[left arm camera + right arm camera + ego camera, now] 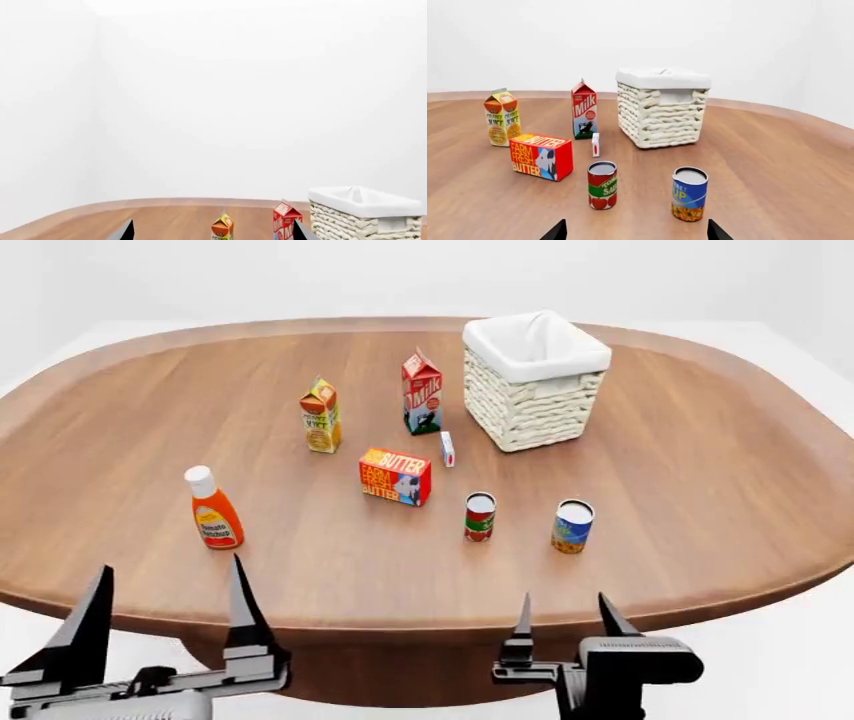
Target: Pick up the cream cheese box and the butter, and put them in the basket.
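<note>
Step 1 not begun: both grippers, left [167, 585] and right [563, 612], gape empty; next, reach butter [394, 476] or cheese box [447, 449].

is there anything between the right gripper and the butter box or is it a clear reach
Mostly clear. The butter sits ahead and to the left of the right gripper. The tomato can stands closest to that line, just right of the butter, so it could be brushed. The blue can is further right, out of the way.

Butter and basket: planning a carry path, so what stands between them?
Only the cream cheese box stands between butter and basket; head view shows it.
</note>
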